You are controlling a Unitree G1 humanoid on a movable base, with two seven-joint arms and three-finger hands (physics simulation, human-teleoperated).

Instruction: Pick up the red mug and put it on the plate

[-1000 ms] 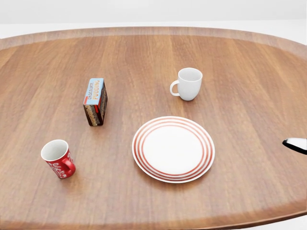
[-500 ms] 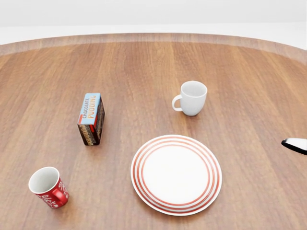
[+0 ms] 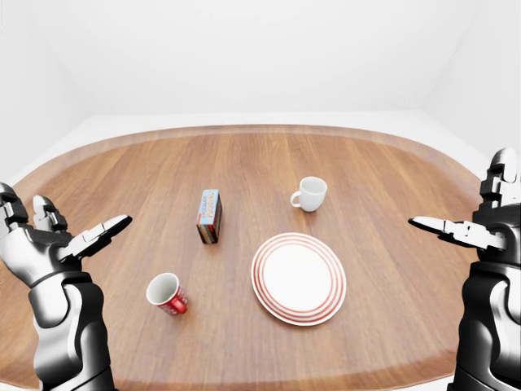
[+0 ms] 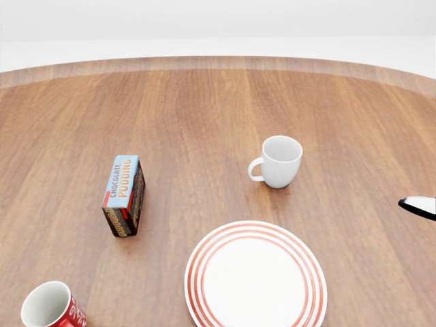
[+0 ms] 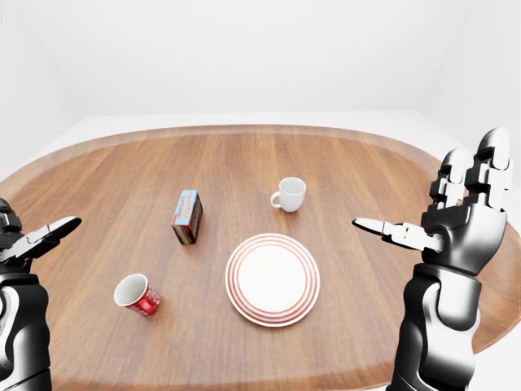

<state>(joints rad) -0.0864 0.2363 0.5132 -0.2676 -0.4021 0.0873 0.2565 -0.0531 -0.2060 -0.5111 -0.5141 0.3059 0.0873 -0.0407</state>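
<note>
Left robot hand (image 3: 61,240), fingers spread and holding nothing, was nearer to the upright red mug (image 3: 167,293), which stood to its lower right on the desk (image 3: 244,163), left of the plate (image 3: 299,278).

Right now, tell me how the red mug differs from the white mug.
The red mug is red with white lettering; the white mug is plain white. The red mug stands upright; the white mug stands upright too. The red mug sits to the lower left of the plate, the white mug above it. Both are handled, look empty, and rest on the table, untouched by either hand.
</note>
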